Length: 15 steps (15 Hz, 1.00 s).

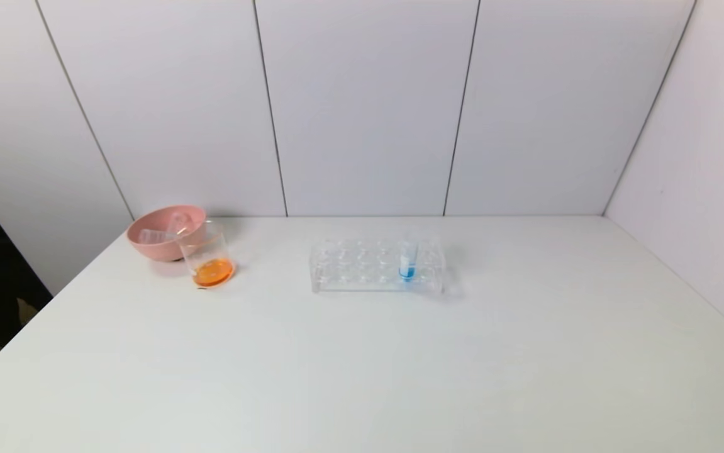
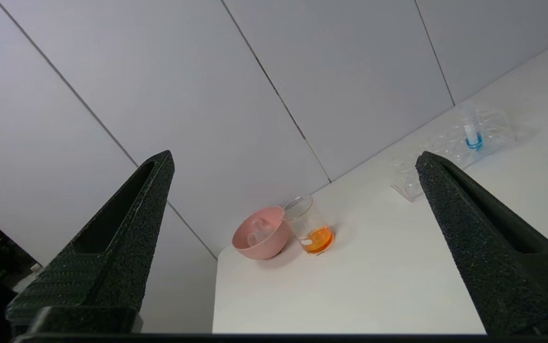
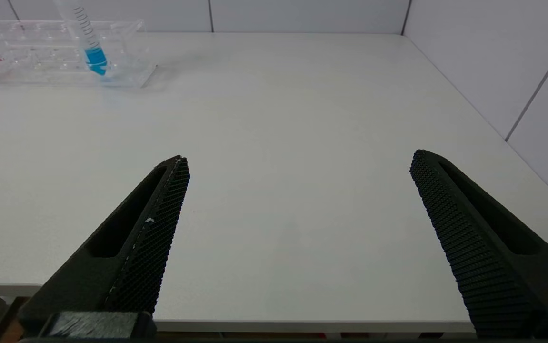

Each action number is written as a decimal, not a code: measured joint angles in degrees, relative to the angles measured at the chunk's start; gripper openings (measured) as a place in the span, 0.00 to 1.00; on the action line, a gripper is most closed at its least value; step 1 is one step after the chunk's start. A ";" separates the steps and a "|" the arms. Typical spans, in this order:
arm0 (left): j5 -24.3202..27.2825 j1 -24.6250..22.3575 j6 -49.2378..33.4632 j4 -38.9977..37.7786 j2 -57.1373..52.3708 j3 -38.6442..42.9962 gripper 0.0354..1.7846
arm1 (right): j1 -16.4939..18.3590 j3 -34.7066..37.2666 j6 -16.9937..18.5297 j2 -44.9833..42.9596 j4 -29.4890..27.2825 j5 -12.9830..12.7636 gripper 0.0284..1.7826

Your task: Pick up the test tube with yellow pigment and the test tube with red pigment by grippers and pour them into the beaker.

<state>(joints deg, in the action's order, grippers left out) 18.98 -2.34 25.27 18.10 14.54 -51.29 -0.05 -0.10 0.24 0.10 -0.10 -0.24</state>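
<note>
1. The beaker (image 1: 207, 258) stands on the white desk (image 1: 362, 365) near its back left corner, touching the front right side of a pink bowl (image 1: 160, 236), and holds a shallow layer of orange liquid.
2. At least one clear empty tube (image 1: 159, 235) lies inside the pink bowl; whether these are the yellow and red tubes cannot be told, as no colour shows in them.
3. A clear rack (image 1: 377, 265) sits near the middle of the desk toward the back, well apart from the beaker.
4. One tube with blue liquid (image 1: 407, 261) stands upright in a hole near the right end of the rack.
5. The left gripper (image 2: 293, 162) is out of the head view, pulled back off the near left of the desk; its jaws are spread wide and hold nothing.
6. The right gripper (image 3: 297, 162) hangs at the near edge of the desk, on the right, well apart from the rack; its jaws are also spread wide and hold nothing.
</note>
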 joint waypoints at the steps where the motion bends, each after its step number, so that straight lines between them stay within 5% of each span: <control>1: -0.94 0.89 0.06 -0.41 -0.72 0.94 1.00 | -0.05 0.00 0.02 0.00 0.00 -0.02 0.95; 5: -5.49 1.90 0.05 -5.73 -4.77 9.89 1.00 | 0.00 0.00 0.02 0.00 0.00 0.00 0.95; 11: -5.64 2.10 -7.39 -36.71 -9.95 36.00 0.99 | 0.02 0.00 0.02 0.00 0.00 -0.02 0.95; 15: -6.08 2.10 -12.37 -44.45 -11.90 46.17 0.99 | 0.00 0.00 0.00 0.00 0.02 0.00 0.95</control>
<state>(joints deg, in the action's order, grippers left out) 12.90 -0.24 12.90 -26.34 2.65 -5.12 -0.05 -0.10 0.24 0.10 -0.07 -0.24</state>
